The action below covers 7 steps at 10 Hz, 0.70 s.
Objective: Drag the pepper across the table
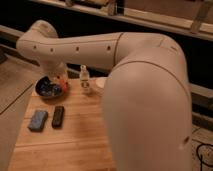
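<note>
The pepper [63,84] shows as a small orange-red patch held above the bamboo table [80,140], at the far left, right beside the dark bowl [48,89]. My gripper [60,76] hangs from the end of the large white arm [90,47], directly over the pepper and holding it. The arm's wrist hides the top of the gripper, and part of the pepper is covered.
A small clear bottle with a white cap [85,79] stands right of the pepper. A white cup [100,83] is half hidden by the arm. A black block [58,116] and a blue sponge [38,120] lie on the left. The arm's bulk covers the table's right side.
</note>
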Each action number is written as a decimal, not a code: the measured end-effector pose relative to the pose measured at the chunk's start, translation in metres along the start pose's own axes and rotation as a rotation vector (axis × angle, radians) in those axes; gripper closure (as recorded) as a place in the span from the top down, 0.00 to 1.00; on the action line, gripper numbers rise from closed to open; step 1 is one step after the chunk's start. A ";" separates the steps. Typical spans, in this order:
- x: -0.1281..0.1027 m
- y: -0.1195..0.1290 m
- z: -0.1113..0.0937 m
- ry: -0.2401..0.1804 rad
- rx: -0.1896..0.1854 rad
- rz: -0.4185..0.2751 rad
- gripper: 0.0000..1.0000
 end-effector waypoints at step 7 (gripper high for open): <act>0.028 0.263 -0.054 -0.034 0.008 -0.664 0.00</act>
